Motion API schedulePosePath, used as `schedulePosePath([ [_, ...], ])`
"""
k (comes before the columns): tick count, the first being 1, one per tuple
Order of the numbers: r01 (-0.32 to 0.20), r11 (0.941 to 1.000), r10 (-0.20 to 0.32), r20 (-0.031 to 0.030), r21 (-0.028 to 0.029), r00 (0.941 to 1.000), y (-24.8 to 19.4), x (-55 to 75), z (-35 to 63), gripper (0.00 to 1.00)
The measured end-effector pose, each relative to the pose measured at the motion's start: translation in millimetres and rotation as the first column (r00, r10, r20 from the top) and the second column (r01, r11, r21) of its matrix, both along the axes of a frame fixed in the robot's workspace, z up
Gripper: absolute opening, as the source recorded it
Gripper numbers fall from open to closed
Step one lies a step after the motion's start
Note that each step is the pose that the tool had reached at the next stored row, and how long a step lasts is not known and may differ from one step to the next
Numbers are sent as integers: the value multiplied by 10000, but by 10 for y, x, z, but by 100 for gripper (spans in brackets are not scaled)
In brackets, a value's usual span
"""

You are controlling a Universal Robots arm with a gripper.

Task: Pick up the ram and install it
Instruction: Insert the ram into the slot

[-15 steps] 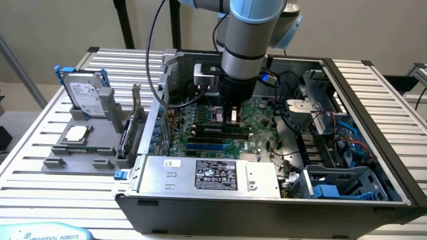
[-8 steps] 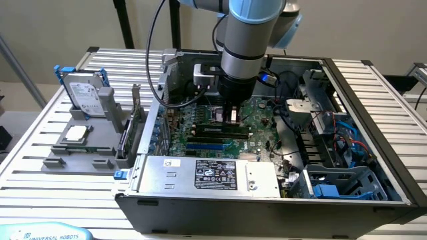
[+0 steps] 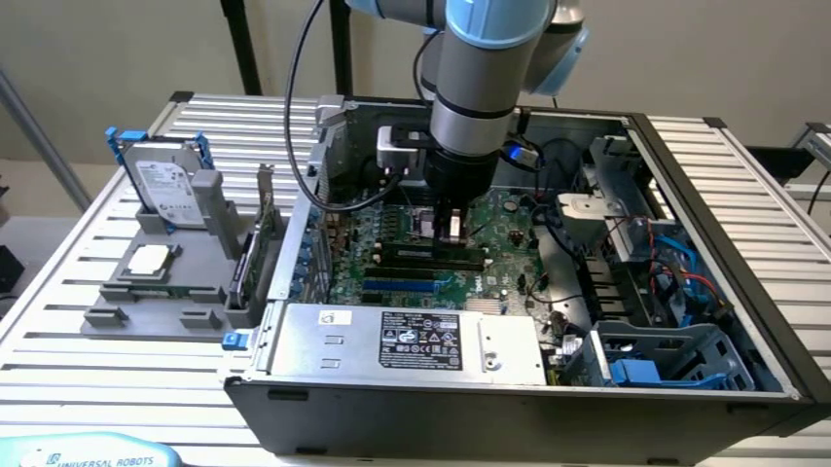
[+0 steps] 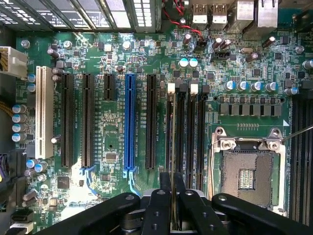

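Inside the open case (image 3: 675, 185), over the motherboard (image 4: 112, 147), I hang with my gripper (image 4: 172, 196) just above the memory slots (image 4: 186, 132). In the wrist view my fingers (image 4: 159, 205) are pressed close on a thin edge-on strip that I take to be the ram (image 4: 171, 147), lined up along the slot with white latches. I judge the installing step to be in hand, the stick apparently entering or just over its slot, though I cannot tell whether it is seated. Seating calls for a straight push with the stick kept true to the slot. Room is tight: the CPU socket (image 4: 249, 166) lies just beside the slots, the black expansion slot (image 4: 151, 122) on the other side, and cables (image 3: 559, 209) crowd near my wrist.
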State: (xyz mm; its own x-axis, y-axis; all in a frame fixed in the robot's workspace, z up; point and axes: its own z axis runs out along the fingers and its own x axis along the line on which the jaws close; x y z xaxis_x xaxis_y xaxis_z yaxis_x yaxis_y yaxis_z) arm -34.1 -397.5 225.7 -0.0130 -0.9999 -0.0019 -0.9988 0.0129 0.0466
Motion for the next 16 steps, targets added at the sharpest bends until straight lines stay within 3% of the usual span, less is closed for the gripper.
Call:
schedulePosePath([
  [16,-29,10000,29,0,-48,10000,3,0,0,14],
])
